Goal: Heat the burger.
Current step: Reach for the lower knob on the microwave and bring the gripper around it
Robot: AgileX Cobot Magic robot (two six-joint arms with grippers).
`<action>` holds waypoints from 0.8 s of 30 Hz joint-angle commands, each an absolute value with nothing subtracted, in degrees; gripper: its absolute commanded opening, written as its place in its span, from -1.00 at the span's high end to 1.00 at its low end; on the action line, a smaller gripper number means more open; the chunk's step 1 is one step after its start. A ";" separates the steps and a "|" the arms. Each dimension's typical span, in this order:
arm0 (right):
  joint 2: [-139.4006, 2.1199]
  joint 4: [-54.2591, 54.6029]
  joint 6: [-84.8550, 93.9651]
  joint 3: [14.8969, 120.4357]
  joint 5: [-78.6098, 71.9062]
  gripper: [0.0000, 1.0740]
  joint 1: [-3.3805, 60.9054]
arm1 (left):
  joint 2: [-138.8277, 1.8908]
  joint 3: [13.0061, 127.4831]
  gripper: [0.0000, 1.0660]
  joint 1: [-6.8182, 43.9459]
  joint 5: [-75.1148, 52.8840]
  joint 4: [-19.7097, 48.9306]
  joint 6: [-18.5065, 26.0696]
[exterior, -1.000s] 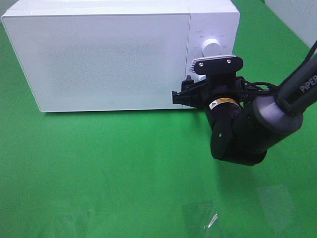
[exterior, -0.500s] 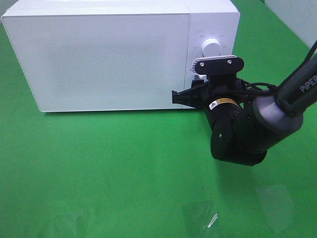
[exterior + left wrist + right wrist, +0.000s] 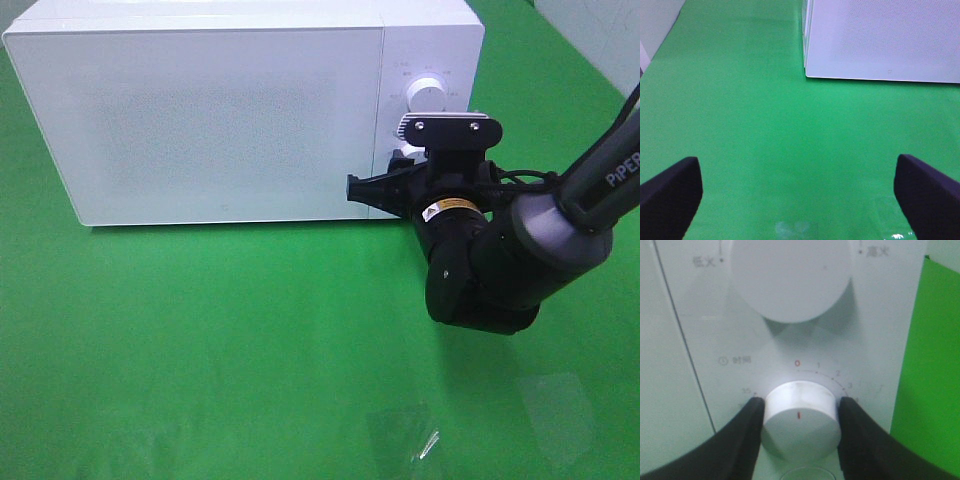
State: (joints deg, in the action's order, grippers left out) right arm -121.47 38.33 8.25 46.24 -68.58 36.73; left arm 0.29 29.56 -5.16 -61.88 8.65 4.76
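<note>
Exterior high view: a white microwave (image 3: 230, 110) stands at the back of the green surface (image 3: 200, 350). Its door (image 3: 210, 120) is shut, and the pale dotted panel lets nothing inside show. The burger appears in no view, and whether it sits behind that door cannot be told. Right of the door is the control panel, with an upper knob (image 3: 428, 92) and a lower knob (image 3: 799, 422) beneath it. The right arm (image 3: 520, 260) reaches in from the right side, its black head up against the panel and covering most of the lower knob. A small clear, glinting scrap (image 3: 425, 443) lies on the surface near the front.

Right wrist view, close on the panel: the right fingers (image 3: 747, 430) are drawn in partway, one against each side of the lower knob — gripping it. A red line on the knob's face stands straight under the red 0 of the printed scale.

Left wrist view: the left fingers (image 3: 670, 192) stand wide apart and hold nothing. They are above the green surface, with the microwave's door and a lower front corner ahead of them — well apart.
</note>
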 commanded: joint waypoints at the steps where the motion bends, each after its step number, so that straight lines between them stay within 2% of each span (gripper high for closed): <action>1: -121.35 32.31 2.06 47.90 -80.39 0.94 36.21 | 1.20 29.62 -0.84 -5.27 -61.13 8.59 4.70; 11: -121.35 33.92 -34.49 47.96 -82.10 0.91 36.21 | 1.20 29.62 -0.84 -5.27 -61.13 8.59 4.70; 21: -121.35 35.98 -59.76 47.96 -82.10 0.91 36.21 | 1.20 29.62 -0.84 -5.27 -61.13 8.59 4.70; 24: -121.35 36.61 -62.34 47.96 -82.10 0.91 36.21 | 1.20 29.62 -0.84 -5.27 -61.13 8.59 4.70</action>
State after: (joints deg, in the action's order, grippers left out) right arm -121.47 38.79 -59.99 46.01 -69.16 36.84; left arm 0.29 29.56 -5.16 -61.88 8.65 4.76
